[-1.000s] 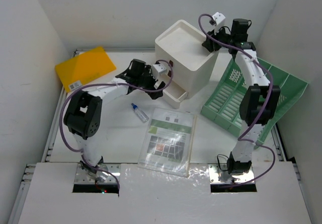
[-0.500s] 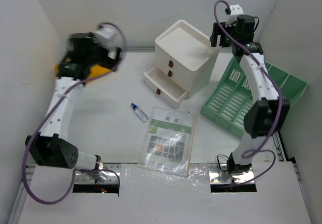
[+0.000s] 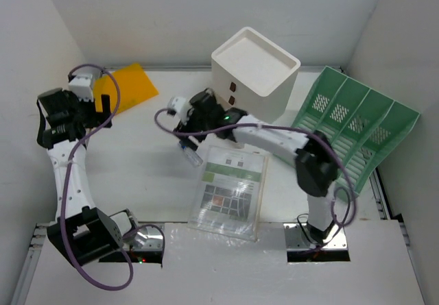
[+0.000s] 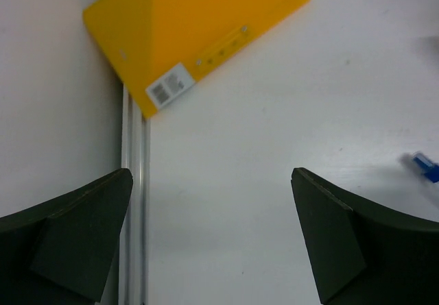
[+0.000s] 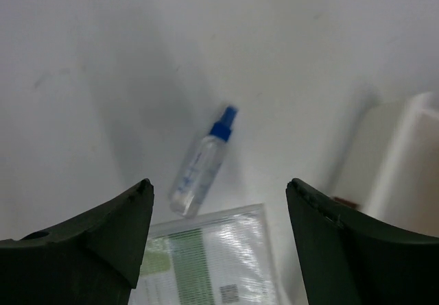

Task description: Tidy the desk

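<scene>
The white desk holds a small clear spray bottle with a blue cap, lying flat beside a clear document sleeve. My right gripper hangs open just above the bottle with nothing between its fingers. A yellow folder lies at the far left corner. My left gripper is open and empty over bare desk, close to the folder and the left rail.
A white drawer box stands at the back centre; my right arm hides its lowest drawer. A green slotted file rack leans at the right. White walls close in the left, back and right sides.
My left arm swung from the drawer box out to the left by the yellow folder. My right arm came down from above the box to the bottle, its jaws wider.
</scene>
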You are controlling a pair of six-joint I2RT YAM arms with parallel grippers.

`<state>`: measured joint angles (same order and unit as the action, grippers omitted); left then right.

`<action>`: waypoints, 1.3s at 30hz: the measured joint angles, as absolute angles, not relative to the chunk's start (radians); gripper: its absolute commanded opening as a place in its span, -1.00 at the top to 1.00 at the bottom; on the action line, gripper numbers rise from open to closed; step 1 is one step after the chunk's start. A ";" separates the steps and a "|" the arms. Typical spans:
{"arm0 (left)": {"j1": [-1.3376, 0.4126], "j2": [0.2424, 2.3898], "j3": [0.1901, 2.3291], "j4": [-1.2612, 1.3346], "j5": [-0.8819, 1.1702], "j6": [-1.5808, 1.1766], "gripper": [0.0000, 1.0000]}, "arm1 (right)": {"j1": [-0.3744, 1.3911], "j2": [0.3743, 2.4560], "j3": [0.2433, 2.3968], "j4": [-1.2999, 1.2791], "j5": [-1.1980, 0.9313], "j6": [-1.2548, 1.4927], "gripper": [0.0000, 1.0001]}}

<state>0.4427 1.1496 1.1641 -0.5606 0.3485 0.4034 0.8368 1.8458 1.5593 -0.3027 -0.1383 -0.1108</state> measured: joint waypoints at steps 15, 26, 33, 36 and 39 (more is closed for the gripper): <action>0.462 1.082 0.981 -0.485 0.299 0.424 -0.99 | 0.926 2.273 1.682 -0.407 0.022 -0.042 0.72; 0.462 1.083 0.973 -0.473 0.318 0.425 -0.99 | 0.926 1.982 1.397 -0.273 0.139 -0.178 1.00; 0.462 1.084 0.970 -0.473 0.343 0.426 -0.99 | 0.824 1.958 1.649 -0.249 0.411 -0.347 0.85; 0.462 1.084 0.967 -0.475 0.351 0.434 -0.99 | 0.737 2.053 1.738 -0.256 0.451 -0.391 0.57; 0.462 1.082 0.966 -0.476 0.354 0.444 -0.99 | 0.675 2.116 1.744 -0.307 0.446 -0.419 0.06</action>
<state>0.4618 1.0821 0.9665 -0.4759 0.3542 0.4442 0.6754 2.1162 1.7435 -0.3073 0.4461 -0.4191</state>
